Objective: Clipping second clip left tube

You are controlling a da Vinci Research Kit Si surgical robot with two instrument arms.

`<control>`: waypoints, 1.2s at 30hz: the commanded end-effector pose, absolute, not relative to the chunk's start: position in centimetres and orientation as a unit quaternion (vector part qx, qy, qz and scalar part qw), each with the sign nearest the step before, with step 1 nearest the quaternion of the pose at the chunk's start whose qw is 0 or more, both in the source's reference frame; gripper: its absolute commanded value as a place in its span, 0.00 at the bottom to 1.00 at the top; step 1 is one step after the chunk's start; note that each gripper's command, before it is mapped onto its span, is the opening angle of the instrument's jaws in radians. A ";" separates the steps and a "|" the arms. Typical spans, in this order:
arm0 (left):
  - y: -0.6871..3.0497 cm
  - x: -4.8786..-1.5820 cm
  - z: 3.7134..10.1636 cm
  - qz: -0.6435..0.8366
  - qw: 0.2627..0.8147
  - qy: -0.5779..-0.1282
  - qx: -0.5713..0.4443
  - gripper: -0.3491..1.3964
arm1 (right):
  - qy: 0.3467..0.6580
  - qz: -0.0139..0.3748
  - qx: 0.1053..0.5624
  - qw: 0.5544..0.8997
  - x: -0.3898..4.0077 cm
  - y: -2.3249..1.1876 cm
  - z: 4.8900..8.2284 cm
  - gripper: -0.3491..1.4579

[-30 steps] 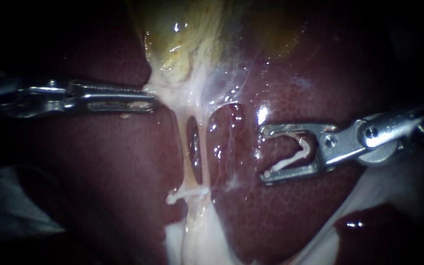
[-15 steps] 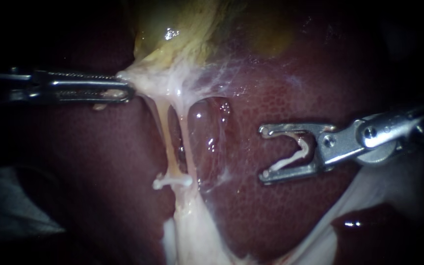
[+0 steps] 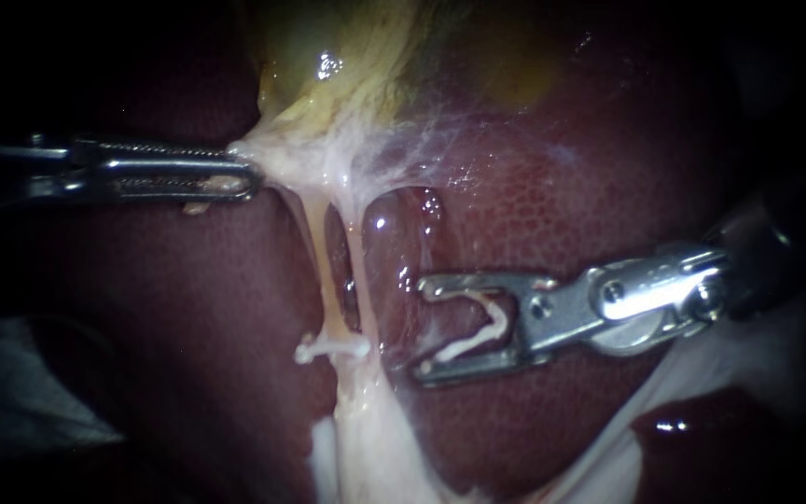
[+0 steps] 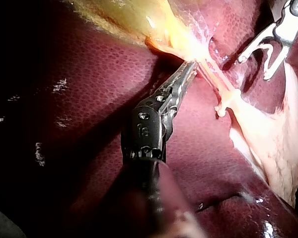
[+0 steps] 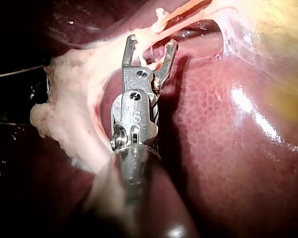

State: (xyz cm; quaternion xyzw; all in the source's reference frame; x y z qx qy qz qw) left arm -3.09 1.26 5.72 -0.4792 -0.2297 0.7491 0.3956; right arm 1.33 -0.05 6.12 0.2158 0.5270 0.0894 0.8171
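Observation:
My left instrument comes in from the left, its jaws shut on the whitish tissue under the yellow gallbladder and holding it taut. Two thin tubes run down from there, the left tube beside the right tube. A white clip sits across the left tube low down. My right instrument lies just right of the tubes, its jaws wide apart with a white clip seated between them. The right wrist view shows these jaws just short of the tubes.
Dark red liver surrounds the tubes on both sides. A pale fatty strip of tissue widens below the clipped spot. In the left wrist view my left instrument grips beside the tubes, with my right instrument beyond them.
My left instrument pulled the tissue left and upward, stretching the tubes, then held still. My right instrument has moved left and slightly down toward the tubes, carrying its clip.

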 end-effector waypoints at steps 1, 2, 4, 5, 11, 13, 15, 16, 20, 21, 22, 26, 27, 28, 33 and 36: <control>1.25 -3.09 5.72 0.749 0.396 -0.230 -0.479 0.00 | 0.526 0.098 0.222 0.815 1.37 -0.06 6.13 0.47; 1.25 -3.09 5.72 0.749 0.396 -0.230 -0.479 0.00 | 0.528 0.102 0.225 0.812 1.41 -0.06 6.15 0.47; 1.25 -3.09 5.73 0.749 0.396 -0.229 -0.479 0.00 | 0.533 0.111 0.236 0.805 1.48 -0.08 6.17 0.47; 1.25 -3.09 5.73 0.749 0.396 -0.229 -0.479 0.00 | 0.535 0.114 0.241 0.802 1.52 -0.08 6.18 0.47; 1.25 -3.10 5.73 0.749 0.396 -0.229 -0.479 0.00 | 0.538 0.124 0.261 0.792 1.69 -0.12 6.26 0.47; 1.25 -3.10 5.73 0.749 0.396 -0.229 -0.479 0.00 | 0.539 0.127 0.267 0.789 1.74 -0.12 6.29 0.47; 1.25 -3.10 5.73 0.749 0.396 -0.229 -0.479 0.00 | 0.539 0.130 0.270 0.787 1.78 -0.13 6.32 0.47; 1.25 -3.10 5.73 0.749 0.396 -0.229 -0.479 0.00 | 0.538 0.133 0.271 0.787 1.79 -0.13 6.35 0.47; 1.25 -3.10 5.73 0.749 0.396 -0.229 -0.479 0.00 | 0.536 0.139 0.273 0.787 1.81 -0.13 6.49 0.47; 1.25 -3.10 5.74 0.749 0.396 -0.229 -0.479 0.00 | 0.535 0.141 0.274 0.787 1.80 -0.13 6.52 0.47; 1.25 -3.10 5.74 0.749 0.396 -0.229 -0.479 0.00 | 0.534 0.143 0.275 0.787 1.80 -0.13 6.57 0.47; 1.25 -3.10 5.74 0.749 0.396 -0.229 -0.479 0.00 | 0.532 0.148 0.278 0.786 1.79 -0.12 6.70 0.47; 1.24 -3.10 5.74 0.749 0.396 -0.229 -0.479 0.00 | 0.531 0.148 0.281 0.785 1.79 -0.12 6.73 0.47; 1.24 -3.10 5.74 0.749 0.396 -0.229 -0.479 0.00 | 0.531 0.150 0.283 0.785 1.79 -0.12 6.75 0.47; 1.24 -3.10 5.74 0.749 0.396 -0.229 -0.479 0.00 | 0.532 0.142 0.294 0.781 1.83 -0.13 6.81 0.47; 1.24 -3.10 5.74 0.749 0.396 -0.229 -0.480 0.00 | 0.534 0.138 0.302 0.778 1.89 -0.14 6.82 0.47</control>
